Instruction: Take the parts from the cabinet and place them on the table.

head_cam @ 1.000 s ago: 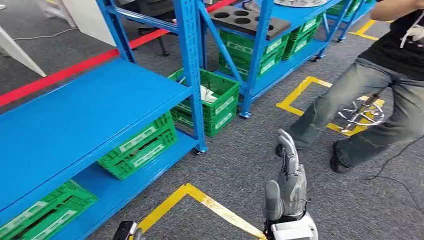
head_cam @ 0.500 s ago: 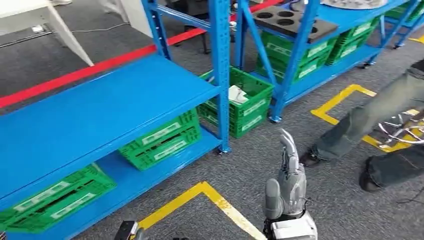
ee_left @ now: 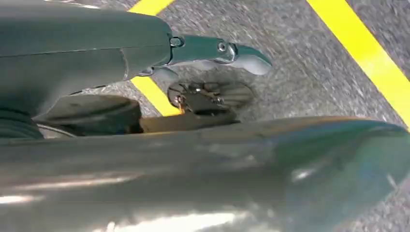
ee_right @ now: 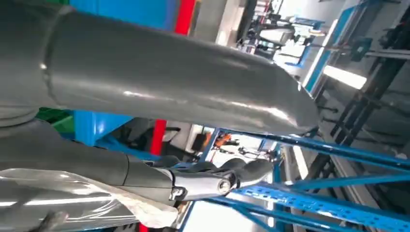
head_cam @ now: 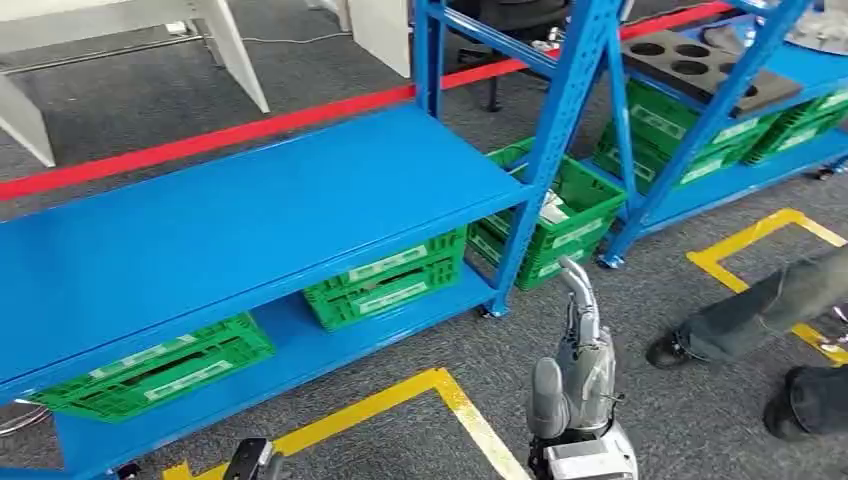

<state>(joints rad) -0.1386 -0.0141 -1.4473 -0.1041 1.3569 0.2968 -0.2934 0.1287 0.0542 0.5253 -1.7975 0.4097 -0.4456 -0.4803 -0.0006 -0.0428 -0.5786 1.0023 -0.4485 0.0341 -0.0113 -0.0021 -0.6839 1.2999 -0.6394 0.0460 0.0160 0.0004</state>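
- Here, the largest thing is the blue rack (head_cam: 250,215); its wide shelf lies bare across the middle of the head view, and I take this rack for the cabinet of the task.
- Beyond the rack's far edge stands a white table (head_cam: 120,20), behind a red barrier tape (head_cam: 200,140); whether it is the table meant for the parts I cannot say.
- A second blue rack (head_cam: 720,150) adjoins the first rack's right post, and on it lies a dark tray (head_cam: 700,65) with round holes.
- Green crates (head_cam: 385,280) sit on the first rack's low shelf, and one more (head_cam: 560,215) stands on the floor just past its right post.
- No part shows on the first rack; the things to fetch cannot be made out, unless they lie on the second rack.
- A person's legs (head_cam: 760,320) stand on the carpet well to the right of the rack.
- The right hand (head_cam: 575,350) is raised in front of the rack's low shelf, fingers straight, close together and holding nothing.
- The left hand (ee_left: 212,53) hangs over the carpet and a yellow line (ee_left: 154,94) before the rack; its fingers reach out straight with nothing in them.
- In my judgement the step in hand is the approach: nothing is picked up yet, and the next move calls for finding a part on the shelves and bringing a hand to it.
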